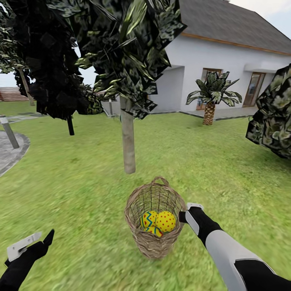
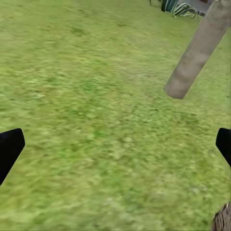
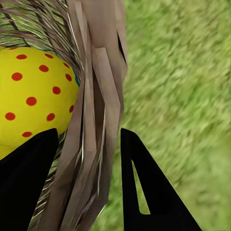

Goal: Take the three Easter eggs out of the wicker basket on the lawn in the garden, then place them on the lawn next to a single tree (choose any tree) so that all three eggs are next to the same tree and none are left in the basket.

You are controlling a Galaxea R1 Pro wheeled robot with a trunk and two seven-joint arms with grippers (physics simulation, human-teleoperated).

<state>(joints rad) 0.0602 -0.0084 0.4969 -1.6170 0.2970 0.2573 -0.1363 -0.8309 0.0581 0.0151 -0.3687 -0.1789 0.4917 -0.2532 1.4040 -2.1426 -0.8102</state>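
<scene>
Basket (image 1: 155,238) rough brown woven wicker; eggs (image 1: 159,222) smooth yellow, painted red dots, blue zigzags; trunk (image 1: 128,141) pale, dull bark; lawn (image 1: 81,182) soft patchy grass; gripper fingers (image 3: 144,192) smooth black, matt

Head cam looks fwd/down over lawn (image 1: 81,182); right wrist cam v. close on wicker basket (image 3: 96,120) rim; left wrist cam shares tree (image 2: 197,53) trunk w/ head

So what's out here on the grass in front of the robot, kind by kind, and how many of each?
Eggs: 3, all in the basket
Basket: 1
Pale-trunked trees: 2
Thin dark-trunked tree: 1
Palm: 1
Total: at least 8
</scene>
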